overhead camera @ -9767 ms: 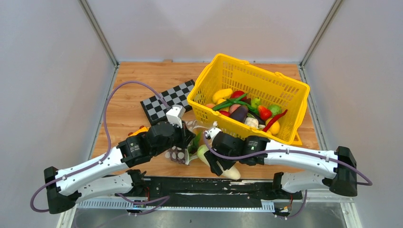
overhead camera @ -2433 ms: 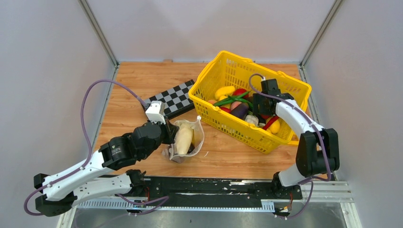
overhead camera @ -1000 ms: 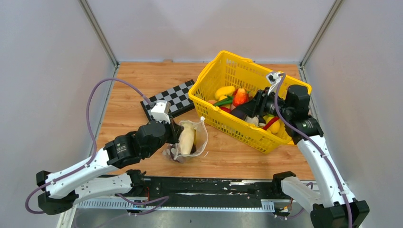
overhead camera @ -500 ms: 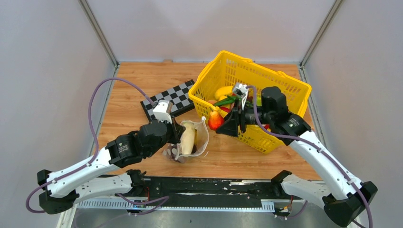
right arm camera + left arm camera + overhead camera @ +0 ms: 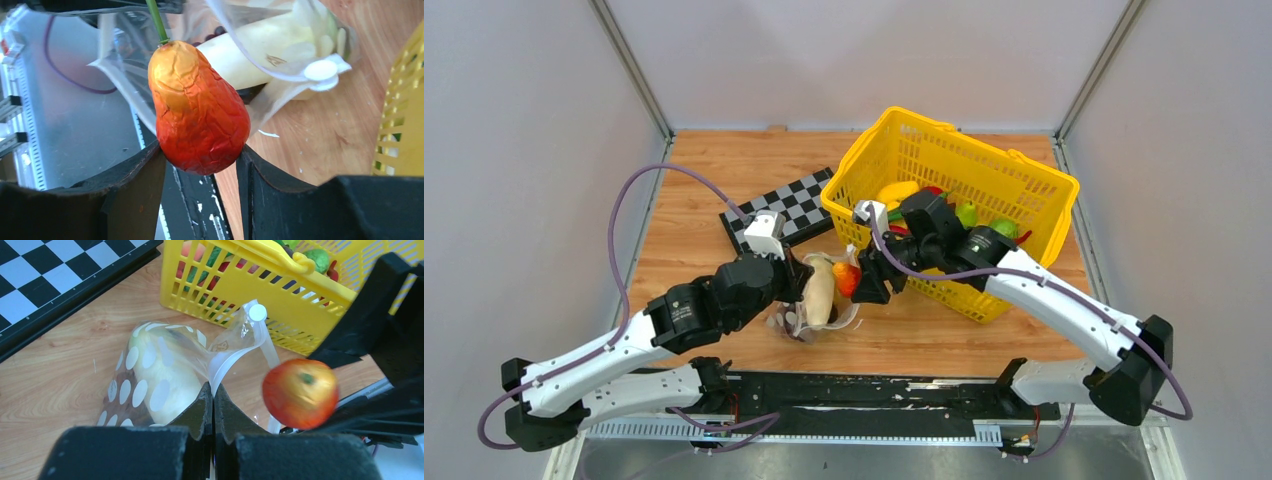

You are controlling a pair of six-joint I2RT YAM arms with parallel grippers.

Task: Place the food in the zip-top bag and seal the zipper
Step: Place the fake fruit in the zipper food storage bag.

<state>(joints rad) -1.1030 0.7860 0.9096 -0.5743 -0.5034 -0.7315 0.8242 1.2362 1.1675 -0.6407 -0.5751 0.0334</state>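
Observation:
The clear dotted zip-top bag (image 5: 809,315) lies on the wood, mouth toward the basket, with the long cream-white vegetable (image 5: 818,290) inside; something dark shows under it. My left gripper (image 5: 213,392) is shut on the bag's mouth edge, by the zipper strip (image 5: 235,357). My right gripper (image 5: 200,160) is shut on an orange-red fruit (image 5: 197,107) and holds it just at the bag's mouth (image 5: 848,277). The fruit also shows in the left wrist view (image 5: 300,392). The bag's white slider tab (image 5: 322,70) sits beside the fruit.
A yellow basket (image 5: 1024,175) with several toy fruits and vegetables stands at the right rear. A black-and-white checkerboard (image 5: 789,205) lies behind the bag. The black rail (image 5: 864,390) runs along the near table edge.
My right arm has lifted the orange-red fruit out of the basket and swung it left and down to the bag's mouth. The left gripper keeps its hold on the bag.

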